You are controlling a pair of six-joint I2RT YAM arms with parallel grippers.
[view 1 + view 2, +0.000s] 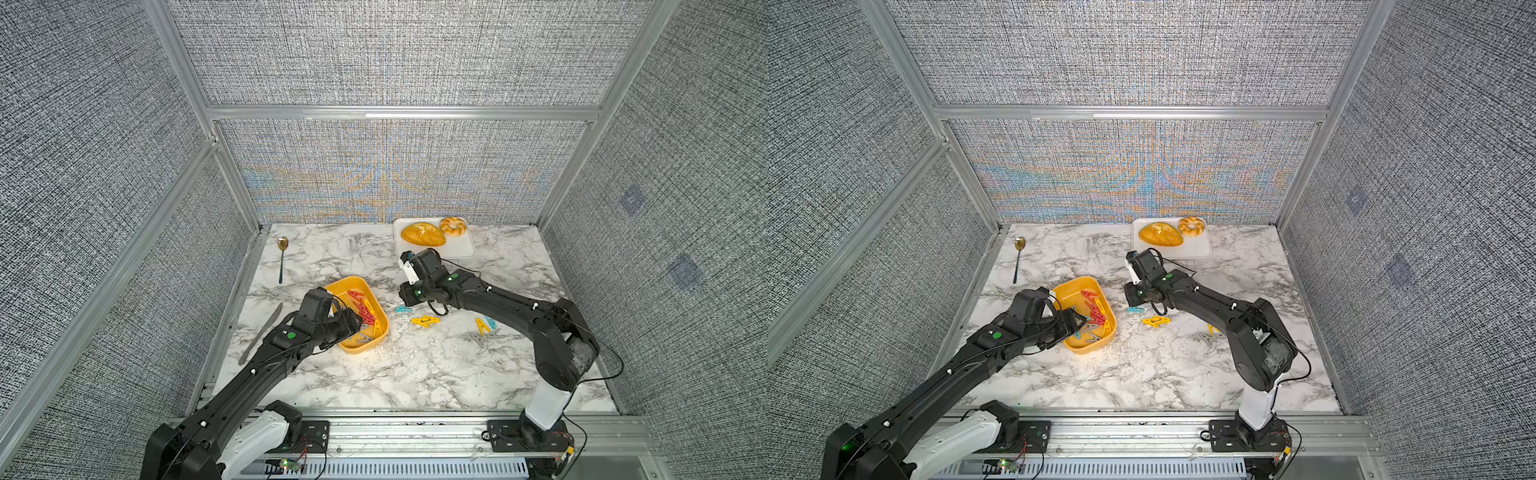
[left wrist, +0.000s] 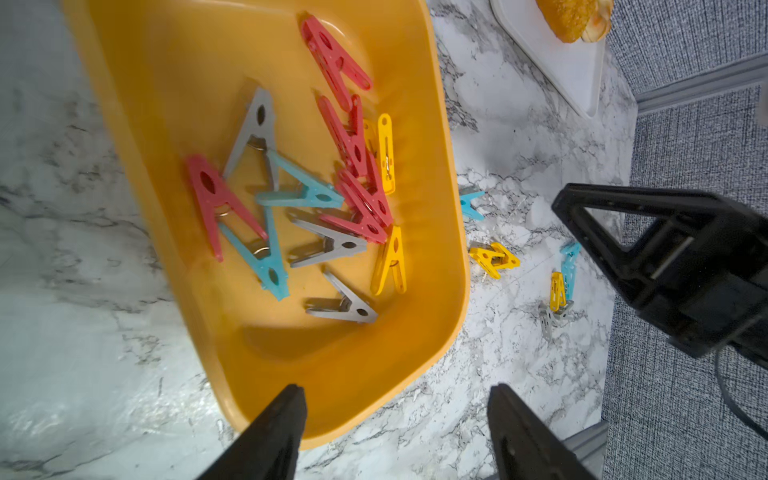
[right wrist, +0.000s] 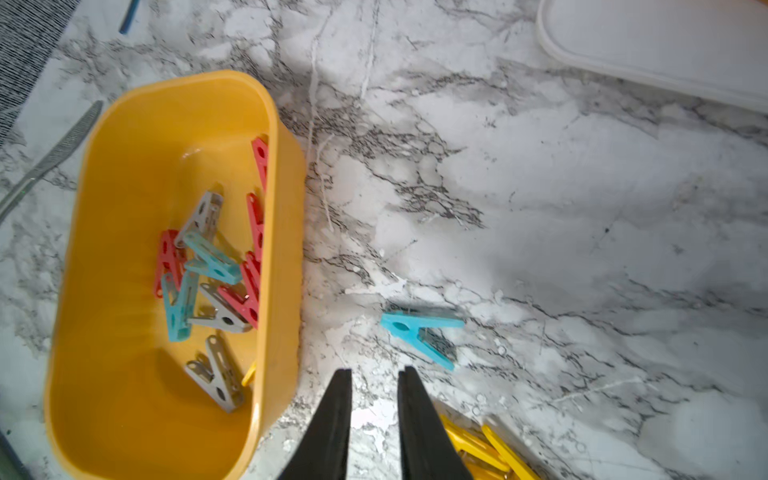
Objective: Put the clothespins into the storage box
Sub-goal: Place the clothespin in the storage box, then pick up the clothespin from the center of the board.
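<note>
Left claw [image 2: 395, 388] spread over storage box [image 2: 415, 332], right claw [image 3: 374, 370] barely parted beside teal clothespin [image 3: 409, 328]

The left arm [image 1: 257, 365] and right arm [image 1: 505, 301] were matte black — white at the base links. Green dots marked each wrist, with thin black cables.

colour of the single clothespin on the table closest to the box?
Teal-blue; the clothespin shows best in the right wrist view.

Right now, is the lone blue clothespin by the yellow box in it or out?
Out. The blue clothespin lies on the table, beside the box and apart from its wall.
</note>
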